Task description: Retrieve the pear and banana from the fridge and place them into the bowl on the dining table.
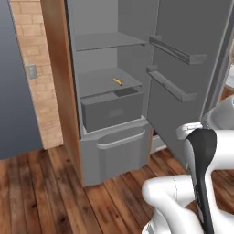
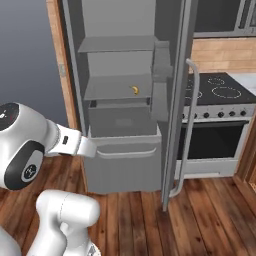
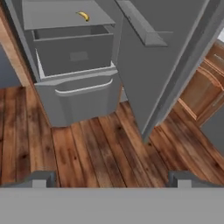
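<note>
Hand [image 3: 112, 178]: jaws wide, empty, angled down over wooden floor [image 3: 100, 153] before open fridge [image 1: 109, 114]; banana [image 1: 117, 82] on shelf, apparently alone.

Fridge [image 3: 78, 57] open – banana [image 3: 83, 16] on shelf above drawer [image 3: 72, 52] – gripper [image 3: 111, 178] tips spread wide
</note>
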Motion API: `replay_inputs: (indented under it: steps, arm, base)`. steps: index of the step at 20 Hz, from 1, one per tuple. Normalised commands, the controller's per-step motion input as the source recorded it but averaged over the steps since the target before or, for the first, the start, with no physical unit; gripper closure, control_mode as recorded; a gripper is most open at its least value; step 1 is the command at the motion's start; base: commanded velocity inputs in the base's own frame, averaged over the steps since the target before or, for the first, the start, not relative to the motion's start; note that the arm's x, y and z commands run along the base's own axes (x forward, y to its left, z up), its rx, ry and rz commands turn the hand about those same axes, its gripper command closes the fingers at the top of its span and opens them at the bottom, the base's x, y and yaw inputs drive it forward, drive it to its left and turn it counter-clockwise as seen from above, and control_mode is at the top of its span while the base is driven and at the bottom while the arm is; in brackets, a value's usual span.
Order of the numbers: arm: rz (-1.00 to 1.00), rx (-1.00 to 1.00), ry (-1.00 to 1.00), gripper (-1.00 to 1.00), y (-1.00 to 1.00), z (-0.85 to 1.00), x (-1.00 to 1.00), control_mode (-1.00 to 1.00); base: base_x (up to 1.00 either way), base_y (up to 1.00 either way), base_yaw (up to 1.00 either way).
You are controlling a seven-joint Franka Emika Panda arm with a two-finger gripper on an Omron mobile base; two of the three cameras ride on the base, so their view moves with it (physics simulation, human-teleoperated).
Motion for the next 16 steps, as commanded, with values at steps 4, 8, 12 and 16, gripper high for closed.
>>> replay_inputs:
  steps: [4, 8, 12, 16]
  arm:
    - [0.00, 0.00, 0.00, -1.00, 0.00, 0.00, 0.00, 1.00]
    - [0.00, 0.00, 0.00, -1.00, 0.00, 0.00, 0.00, 1.00]
    - [0.00, 0.00, 0.00, -1.00, 0.00, 0.00, 0.00, 1.00]
    - [0.00, 0.00, 0.00, -1.00, 0.00, 0.00, 0.00, 1.00]
  base:
    - [0.75, 0.00, -0.03]
    - [0.65, 0.01, 0.00]
    - [0.62, 0.00, 0.00]
    - [0.57, -0.02, 0.00]
